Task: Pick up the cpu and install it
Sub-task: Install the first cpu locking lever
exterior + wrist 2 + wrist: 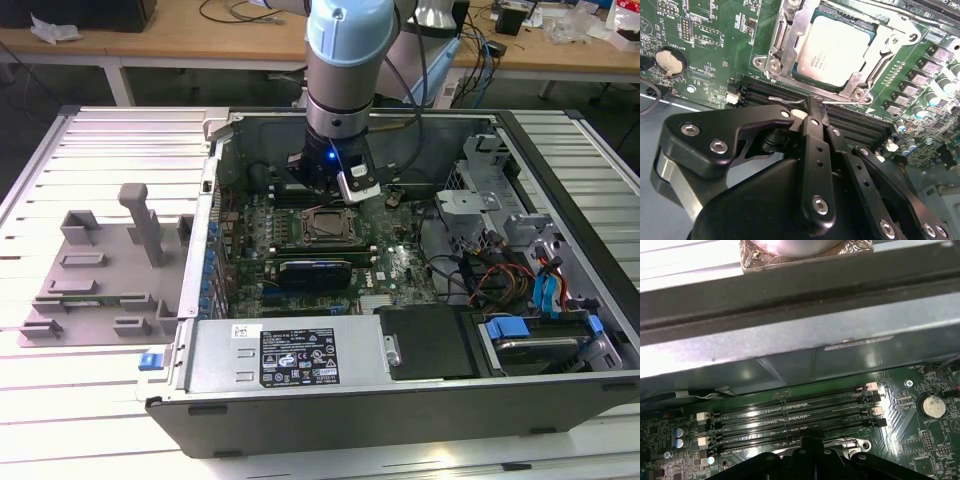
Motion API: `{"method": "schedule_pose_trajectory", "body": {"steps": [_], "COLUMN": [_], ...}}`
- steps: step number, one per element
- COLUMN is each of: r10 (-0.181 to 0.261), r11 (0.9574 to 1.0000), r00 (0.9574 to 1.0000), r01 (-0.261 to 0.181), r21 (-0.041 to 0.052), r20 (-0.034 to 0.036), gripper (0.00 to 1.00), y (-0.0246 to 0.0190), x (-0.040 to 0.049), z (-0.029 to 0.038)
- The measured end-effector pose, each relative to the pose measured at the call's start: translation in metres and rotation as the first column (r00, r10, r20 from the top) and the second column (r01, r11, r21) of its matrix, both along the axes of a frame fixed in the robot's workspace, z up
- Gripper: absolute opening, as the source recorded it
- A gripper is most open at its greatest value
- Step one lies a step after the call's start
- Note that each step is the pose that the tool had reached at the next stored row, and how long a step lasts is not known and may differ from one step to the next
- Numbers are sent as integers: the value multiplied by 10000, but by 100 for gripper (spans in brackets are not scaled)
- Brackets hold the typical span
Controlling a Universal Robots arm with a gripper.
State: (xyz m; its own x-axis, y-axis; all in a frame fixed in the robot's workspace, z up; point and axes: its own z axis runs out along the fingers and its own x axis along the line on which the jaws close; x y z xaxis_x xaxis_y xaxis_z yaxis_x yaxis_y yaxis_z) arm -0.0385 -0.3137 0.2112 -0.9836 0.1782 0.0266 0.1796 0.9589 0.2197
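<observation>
The cpu (836,50) sat in its socket (790,45); gripper (812,112) fingers together, empty, just beside. A bump could shift it.

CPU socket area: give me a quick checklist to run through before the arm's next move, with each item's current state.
1. Pale silvery square cpu lying inside the dark socket frame with metal bracket: ok.
2. Cpu lying flat in that frame: ok, no corner looks raised.
3. Black gripper clear of the cpu: ok, it sits apart, over the black memory slots.
4. Gripper empty: ok, shut with nothing between its fingers.
5. Bracket latched down: cannot tell.
</observation>
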Motion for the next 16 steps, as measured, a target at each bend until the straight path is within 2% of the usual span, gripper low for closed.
{"method": "schedule_pose_trajectory", "body": {"steps": [1, 4, 7, 9, 10, 12, 13, 16], "r10": [0, -69, -317, -368, -394, -410, -409, -410], "r11": [10000, 10000, 9994, 9993, 9991, 9980, 9975, 9975], "r00": [10000, 9999, 9993, 9992, 9991, 9990, 9990, 9990], "r01": [0, 69, 318, 370, 396, 419, 419, 421], "r21": [-1, -11, -96, -114, -155, -482, -566, -569], "r20": [0, 108, 181, 183, 184, 195, 197, 198], "gripper": [11, 11, 11, 11, 11, 11, 11, 11], "y": [0, 0, 0, 7, 11, 50, 61, 61], "x": [0, 0, 0, 0, 1, 1, 1, 2], "z": [-1, -44, -72, -74, -74, -74, -74, -51]}}
